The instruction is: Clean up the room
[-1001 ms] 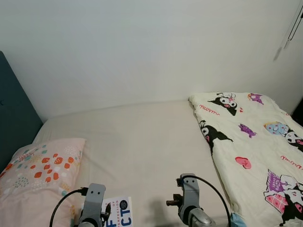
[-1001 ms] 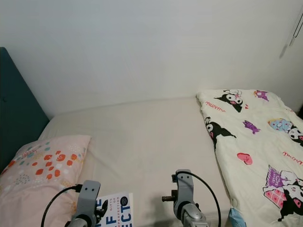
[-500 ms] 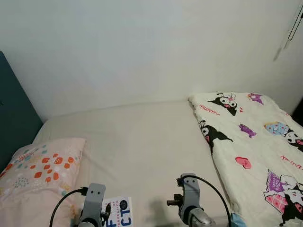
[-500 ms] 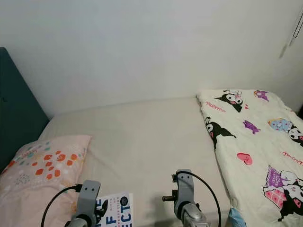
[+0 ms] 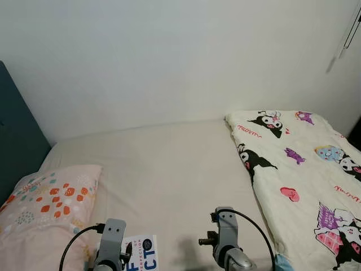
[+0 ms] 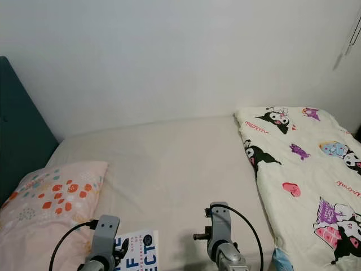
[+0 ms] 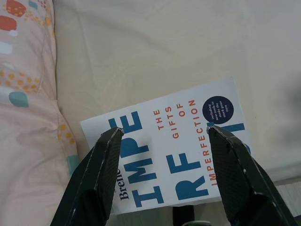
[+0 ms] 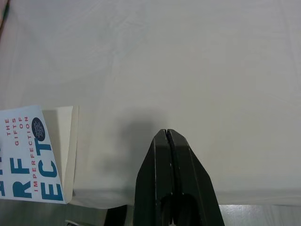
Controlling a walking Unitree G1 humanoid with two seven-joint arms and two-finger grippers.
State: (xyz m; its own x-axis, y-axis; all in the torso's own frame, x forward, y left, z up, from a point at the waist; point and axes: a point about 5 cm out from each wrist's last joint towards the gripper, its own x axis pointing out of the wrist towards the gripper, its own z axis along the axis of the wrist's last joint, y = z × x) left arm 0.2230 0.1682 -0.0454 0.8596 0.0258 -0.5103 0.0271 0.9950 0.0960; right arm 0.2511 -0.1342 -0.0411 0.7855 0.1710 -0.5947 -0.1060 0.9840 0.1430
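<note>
A white book (image 7: 174, 146) with blue and orange title letters lies flat on the cream bed sheet (image 5: 169, 164), close to the bed's front edge, and shows as book (image 5: 141, 255) beside my left arm (image 5: 111, 248). My left gripper (image 7: 164, 133) hovers open just above the book, one finger over each side of its cover, with nothing held. My right gripper (image 8: 165, 133) is shut and empty over bare sheet, to the right of the book (image 8: 28, 155). My right arm (image 5: 225, 243) is low at the front.
A pink pillow (image 5: 45, 209) with orange and teal dots lies left of the book. A cartoon-print blanket (image 5: 304, 169) covers the bed's right side. A teal headboard (image 5: 17, 141) stands at far left, a white wall behind. A small light-blue item (image 5: 285, 262) peeks out below the blanket.
</note>
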